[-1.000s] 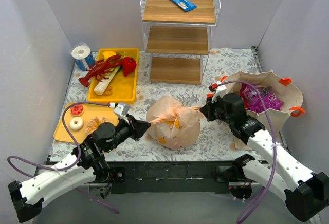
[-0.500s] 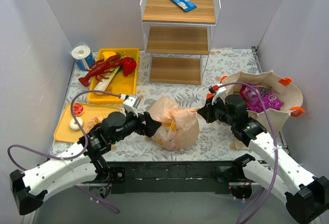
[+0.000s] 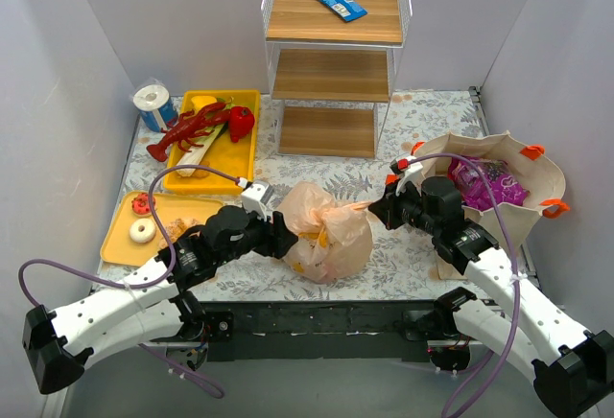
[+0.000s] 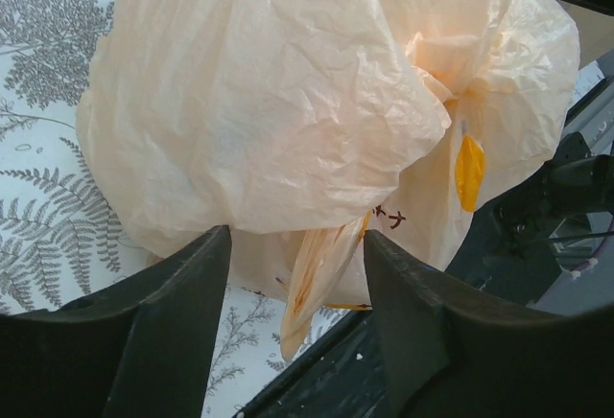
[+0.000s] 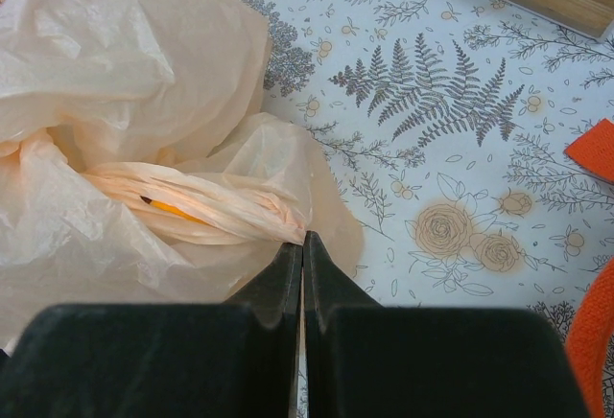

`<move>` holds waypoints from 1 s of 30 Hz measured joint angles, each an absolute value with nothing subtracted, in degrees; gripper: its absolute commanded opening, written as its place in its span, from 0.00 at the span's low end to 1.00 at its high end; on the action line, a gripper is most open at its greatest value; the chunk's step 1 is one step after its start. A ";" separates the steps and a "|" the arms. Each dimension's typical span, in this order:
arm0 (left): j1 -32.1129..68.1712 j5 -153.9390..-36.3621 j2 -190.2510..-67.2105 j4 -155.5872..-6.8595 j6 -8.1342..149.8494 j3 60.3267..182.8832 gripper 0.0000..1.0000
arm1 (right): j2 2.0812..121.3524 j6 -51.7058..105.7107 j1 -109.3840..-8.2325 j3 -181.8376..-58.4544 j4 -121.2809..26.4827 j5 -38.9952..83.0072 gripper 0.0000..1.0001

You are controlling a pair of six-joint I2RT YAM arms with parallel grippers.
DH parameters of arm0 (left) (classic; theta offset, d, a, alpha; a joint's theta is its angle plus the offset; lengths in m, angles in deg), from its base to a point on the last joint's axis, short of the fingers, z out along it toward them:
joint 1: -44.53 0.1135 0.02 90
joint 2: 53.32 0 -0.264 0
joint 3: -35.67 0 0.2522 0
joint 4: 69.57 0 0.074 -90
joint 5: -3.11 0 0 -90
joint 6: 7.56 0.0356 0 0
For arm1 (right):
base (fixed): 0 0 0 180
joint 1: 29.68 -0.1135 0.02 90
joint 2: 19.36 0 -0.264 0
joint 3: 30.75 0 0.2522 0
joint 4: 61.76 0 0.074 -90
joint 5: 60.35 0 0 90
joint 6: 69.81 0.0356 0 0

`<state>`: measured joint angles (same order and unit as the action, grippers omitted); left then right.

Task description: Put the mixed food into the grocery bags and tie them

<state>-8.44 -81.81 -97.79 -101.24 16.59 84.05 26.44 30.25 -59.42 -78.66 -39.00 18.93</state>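
Peach carrier bag sits filled at the middle of the table: thin, soft, slippery film, light. Right gripper jaws pinch its twisted handle (the soundest hold). Left gripper jaws stand half-open astride a lower fold, apparently unclamped.

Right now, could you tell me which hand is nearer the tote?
Right. The right hand is beside the tote, pinching the peach bag; the left hand is on that bag's far side.
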 measured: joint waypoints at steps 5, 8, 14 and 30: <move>-8.44 -83.56 -97.79 -101.35 15.96 83.98 0.51 | 26.85 30.25 -59.42 -78.69 -39.11 18.86 0.01; -8.44 -83.71 -97.77 -101.74 15.09 83.98 0.61 | 27.25 30.25 -59.42 -78.69 -39.11 18.75 0.01; -8.44 -83.23 -95.50 -103.53 12.92 83.98 0.53 | 27.25 30.25 -59.42 -78.69 -39.15 18.53 0.01; -8.44 -87.40 -99.10 -101.28 11.22 83.83 0.17 | 27.07 30.27 -59.42 -78.69 -39.18 18.55 0.01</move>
